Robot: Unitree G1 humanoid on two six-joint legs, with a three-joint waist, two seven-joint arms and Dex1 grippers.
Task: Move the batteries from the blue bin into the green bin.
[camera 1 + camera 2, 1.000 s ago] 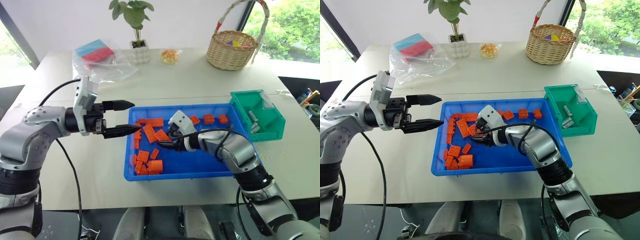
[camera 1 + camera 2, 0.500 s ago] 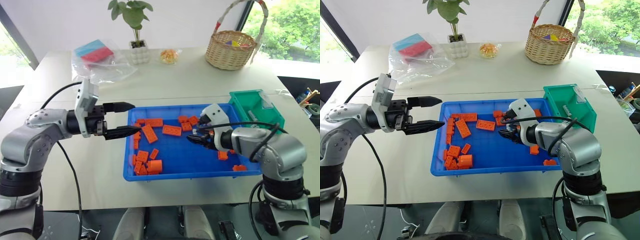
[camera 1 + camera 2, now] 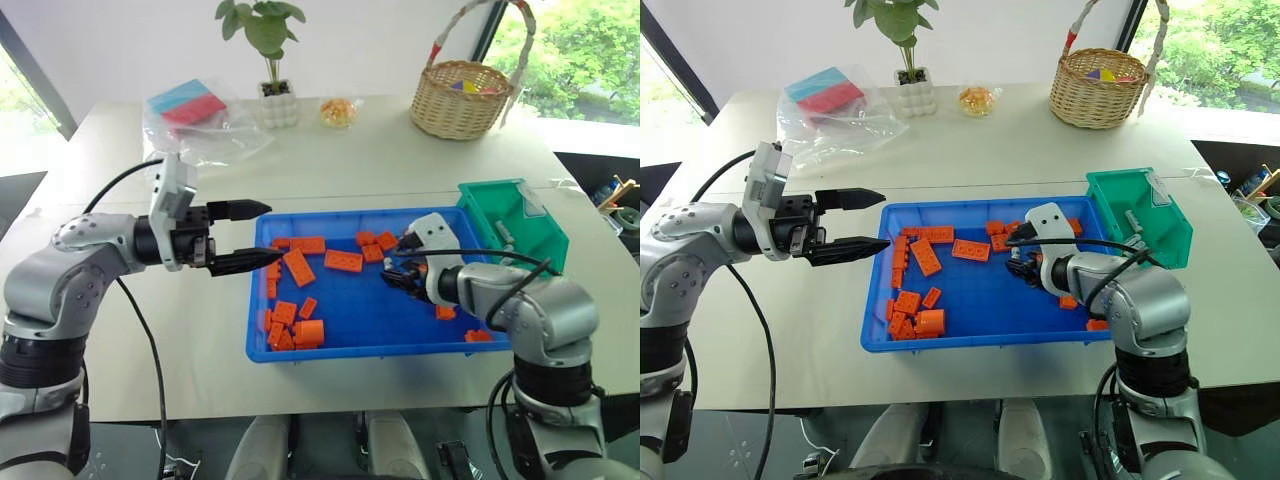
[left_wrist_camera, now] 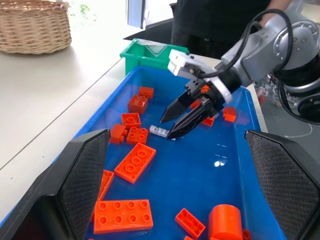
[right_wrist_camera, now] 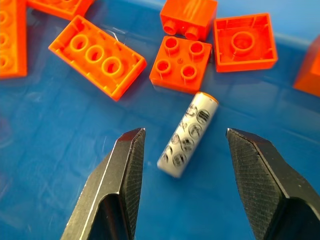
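- Between the two black fingers of the right gripper (image 5: 182, 170), a battery (image 5: 188, 134) lies flat on the floor of the blue bin (image 3: 370, 345), untouched by either finger.
- Its long axis runs slantwise across the gap, one end close to a square orange brick (image 5: 182, 64).
- That claw stands apart, tilted down into the blue bin near the end beside the green bin (image 3: 520, 230).
- From the left wrist view, the battery (image 4: 160, 131) lies just ahead of the right fingertips, near a small brick (image 4: 137, 135).
- More batteries (image 3: 505, 233) lie inside the green bin.
- At the blue bin's opposite end, the left gripper (image 3: 248, 237) is held level, fingers apart, holding nothing.
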